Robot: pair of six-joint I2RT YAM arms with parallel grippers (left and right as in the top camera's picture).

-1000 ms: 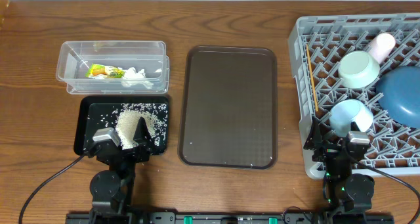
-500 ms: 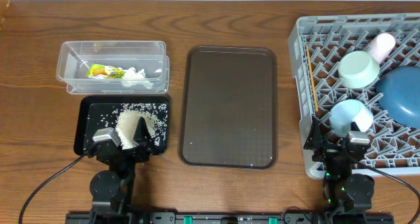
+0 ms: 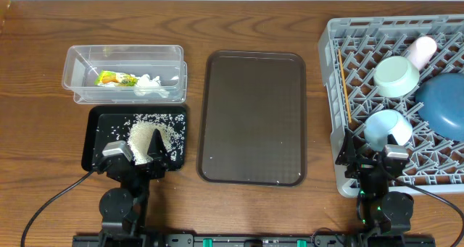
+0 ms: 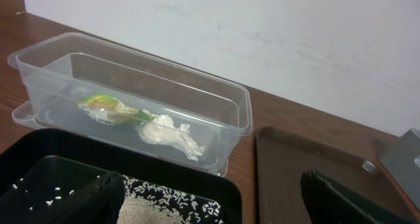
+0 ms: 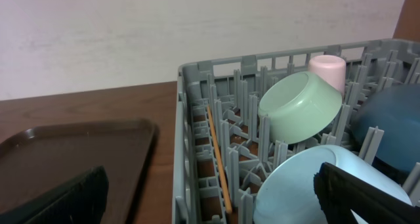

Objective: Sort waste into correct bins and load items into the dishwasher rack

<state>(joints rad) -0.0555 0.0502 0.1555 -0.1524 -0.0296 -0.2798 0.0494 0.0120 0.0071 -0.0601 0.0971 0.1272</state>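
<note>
The clear tub holds the yellow-green wrapper and the white tissue; both also show in the left wrist view, wrapper and tissue. The black tray holds the rice. The grey rack holds a mint bowl, a light blue bowl, the blue dish, the pink cup and the wooden stick. My left gripper is open and empty over the black tray's near edge. My right gripper is open and empty at the rack's near edge.
A large dark brown serving tray lies between the bins and the rack. A white wall runs along the table's far edge. Black cables run from both wrists at the front.
</note>
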